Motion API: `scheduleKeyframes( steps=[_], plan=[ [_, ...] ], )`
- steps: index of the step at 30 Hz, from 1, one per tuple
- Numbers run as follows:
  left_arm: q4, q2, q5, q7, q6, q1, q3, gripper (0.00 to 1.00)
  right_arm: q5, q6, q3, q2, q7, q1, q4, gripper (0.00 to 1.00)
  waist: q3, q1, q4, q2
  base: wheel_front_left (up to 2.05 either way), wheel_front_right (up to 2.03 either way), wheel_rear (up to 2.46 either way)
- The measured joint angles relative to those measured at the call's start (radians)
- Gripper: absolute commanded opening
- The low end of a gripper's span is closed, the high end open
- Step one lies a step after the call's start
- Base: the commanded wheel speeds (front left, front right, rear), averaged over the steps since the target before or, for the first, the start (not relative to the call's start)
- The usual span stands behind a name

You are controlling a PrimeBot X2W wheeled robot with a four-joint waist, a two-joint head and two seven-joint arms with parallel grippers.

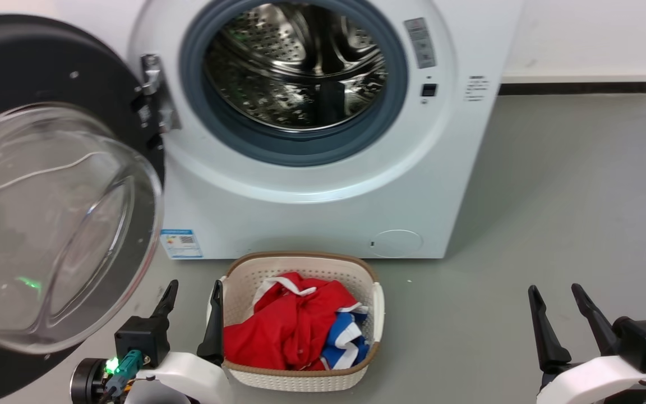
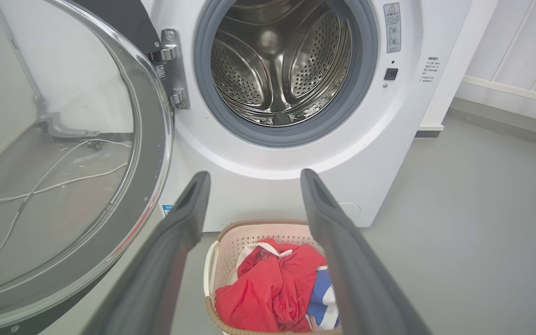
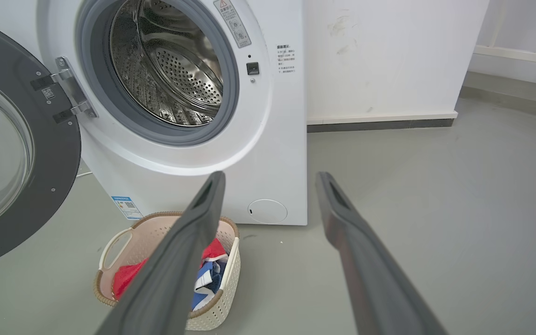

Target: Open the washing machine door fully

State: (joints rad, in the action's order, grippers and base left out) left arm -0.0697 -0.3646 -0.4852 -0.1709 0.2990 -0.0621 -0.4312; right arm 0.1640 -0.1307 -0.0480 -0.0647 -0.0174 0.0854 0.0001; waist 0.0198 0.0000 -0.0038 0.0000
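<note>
Boxy white front-loading washing machine (image 1: 323, 213) is sitting dead ahead, its steel drum exposed. The large round glossy black washing machine door with clear glass bowl (image 1: 48, 62) is hanging swung wide on its left-side hinge, above and left of the left gripper (image 1: 194, 287), not touching it. A cream perforated plastic basket (image 1: 300, 264) holding red and blue cloth is sitting just beside that gripper. The left and right gripper (image 1: 554, 289) fingers are spread apart, gripping nothing. The right one is hovering well apart from the door.
</note>
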Motion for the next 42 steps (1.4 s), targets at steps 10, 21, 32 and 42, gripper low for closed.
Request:
scheduleKeyframes(
  steps=[10, 21, 32, 42],
  plan=[
    [-0.037, 0.007, -0.003, -0.014, 0.003, -0.004, -0.001, 1.00, 0.000, 0.000, -0.002, -0.004, 0.000, -0.002, -0.006, 1.00, 0.001, 0.0000, -0.076, 0.0000, 0.00, 0.00, 0.00],
    [-0.052, 0.010, -0.010, -0.024, 0.011, -0.010, 0.001, 1.00, 0.000, 0.000, 0.004, -0.007, -0.001, -0.003, -0.010, 1.00, 0.001, 0.0000, -0.076, 0.0000, 0.00, 0.00, 0.00],
    [-0.068, 0.018, -0.012, -0.025, 0.017, 0.003, -0.003, 0.00, 0.001, 0.000, 0.012, -0.006, 0.001, 0.007, 0.006, 0.00, -0.002, 0.0000, -0.071, 0.0000, 0.00, 0.00, 0.00],
    [-0.091, 0.054, -0.119, 0.003, -0.021, 0.027, 0.034, 0.00, 0.130, 0.000, 0.006, -0.003, 0.017, 0.017, 0.050, 0.00, -0.003, 0.0000, -0.067, 0.0000, 0.00, 0.00, 0.00]
  ],
)
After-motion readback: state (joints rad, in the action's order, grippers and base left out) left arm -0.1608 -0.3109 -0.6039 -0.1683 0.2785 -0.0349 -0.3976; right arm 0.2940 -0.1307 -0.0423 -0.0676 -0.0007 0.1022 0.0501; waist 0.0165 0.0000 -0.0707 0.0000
